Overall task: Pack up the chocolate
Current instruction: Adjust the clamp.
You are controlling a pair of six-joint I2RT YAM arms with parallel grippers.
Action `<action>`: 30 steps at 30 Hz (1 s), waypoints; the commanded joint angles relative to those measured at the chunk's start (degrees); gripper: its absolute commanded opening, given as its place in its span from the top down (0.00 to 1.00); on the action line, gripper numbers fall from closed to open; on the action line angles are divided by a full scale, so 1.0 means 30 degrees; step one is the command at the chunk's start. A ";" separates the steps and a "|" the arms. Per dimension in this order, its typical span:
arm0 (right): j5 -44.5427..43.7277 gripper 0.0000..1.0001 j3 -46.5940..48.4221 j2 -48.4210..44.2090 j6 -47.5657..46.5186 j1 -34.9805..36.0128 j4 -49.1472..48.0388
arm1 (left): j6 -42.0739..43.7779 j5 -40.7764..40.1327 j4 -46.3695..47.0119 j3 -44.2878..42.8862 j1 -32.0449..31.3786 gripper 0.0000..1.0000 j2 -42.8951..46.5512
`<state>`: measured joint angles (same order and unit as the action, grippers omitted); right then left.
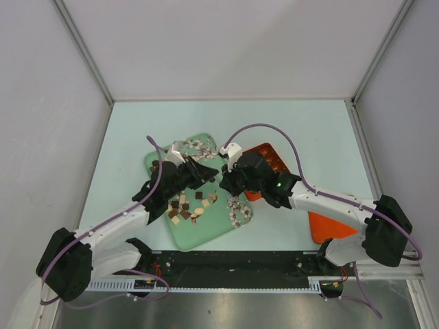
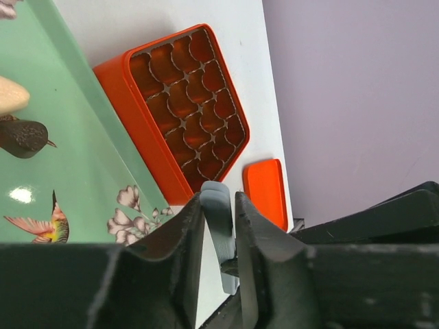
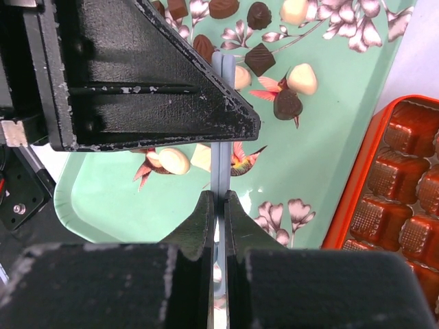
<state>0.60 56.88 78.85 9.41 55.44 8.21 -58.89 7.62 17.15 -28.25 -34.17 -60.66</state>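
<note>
Both arms meet over the middle of the tabletop (image 1: pixel 309 130), above a green tray (image 1: pixel 206 236) with birds and flowers printed on it. The chocolate (image 1: pixel 188 205) lies loose on that tray, a scatter of dark, light brown and cream pieces, most of them toward the near left part.

Just right of the tray sits the orange box (image 2: pixel 185 110) with its grid of cells. Every cell I can see in the wrist views is empty. Its orange lid (image 1: pixel 329 229) lies apart on the tabletop, nearer and further right.

The right fingers (image 3: pixel 199 219) are pressed together on a thin grey tool (image 3: pixel 218 157), a flat strip that runs from them toward the left arm. The left fingers (image 2: pixel 182 233) stand on either side of the same tool's other end, very close to it. I cannot tell whether they are pressing on it or just short of it. Neither arm has a piece of chocolate.

So, as I judge it, the packing proper is not begun: the box is open and ready but nothing is in it, and the whole pile waits on the tray. What is in hand looks like sorting out the tool between the two arms. All the picking and placing into cells is left to do.
</note>
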 commanded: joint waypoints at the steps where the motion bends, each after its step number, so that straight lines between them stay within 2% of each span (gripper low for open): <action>1: 0.0122 1.00 -0.0210 -0.0472 0.0174 0.0123 -0.1269 | -0.0845 -0.0049 0.1519 0.0421 -0.0152 0.83 -0.0111; 5: 0.0034 1.00 -0.0707 -0.0823 0.0379 0.0153 -0.1885 | -0.1841 -0.0312 0.1960 0.0978 -0.0152 0.99 0.0152; 6: 0.0063 1.00 -0.0796 -0.0882 0.0408 0.0153 -0.1973 | -0.2104 -0.0312 0.1960 0.1066 -0.0152 1.00 0.0153; 8: -0.0141 0.93 -0.1291 -0.1232 0.0408 0.0153 -0.2411 | -0.2924 -0.0342 0.2456 0.1445 -0.0152 1.00 0.0182; 9: -0.0171 0.84 -0.1585 -0.1437 0.0524 0.0182 -0.2558 | -0.3246 -0.0313 0.2719 0.1593 -0.0152 1.00 0.0182; 11: -0.0171 0.73 -0.2316 -0.2282 0.0642 0.0182 -0.4225 | -0.4300 -0.0341 0.3364 0.1974 -0.0152 1.00 0.0095; 12: -0.0171 0.64 -0.3132 -0.2608 0.0788 0.0211 -0.5303 | -0.4681 -0.0284 0.3598 0.2091 -0.0152 1.00 0.0065; 14: -0.0200 0.54 -0.3870 -0.3455 0.0790 0.0328 -0.6276 | -0.5912 -0.0196 0.4447 0.2501 -0.0152 1.00 -0.0023; 15: -0.0751 0.43 -0.4598 -0.3693 0.0702 0.0416 -0.7035 | -0.6264 -0.0195 0.4798 0.2619 -0.0152 1.00 -0.0110; 18: -0.2043 0.28 -0.5713 -0.4338 0.0321 0.1088 -0.8384 | -0.7466 0.0097 0.5737 0.2912 -0.0152 1.00 -0.0373; 25: -0.3708 0.21 -0.7065 -0.4224 -0.0089 0.1996 -1.0322 | -0.9899 0.0244 0.7643 0.3499 -0.0152 1.00 -0.0580; 30: -0.5062 0.24 -0.7213 -0.3578 -0.0762 0.2876 -1.1345 | -1.0251 0.0215 0.7673 0.3440 -0.0152 1.00 -0.0316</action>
<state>-9.21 35.48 67.13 9.34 62.33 -18.50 -86.06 7.88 35.09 -17.93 -34.46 -62.52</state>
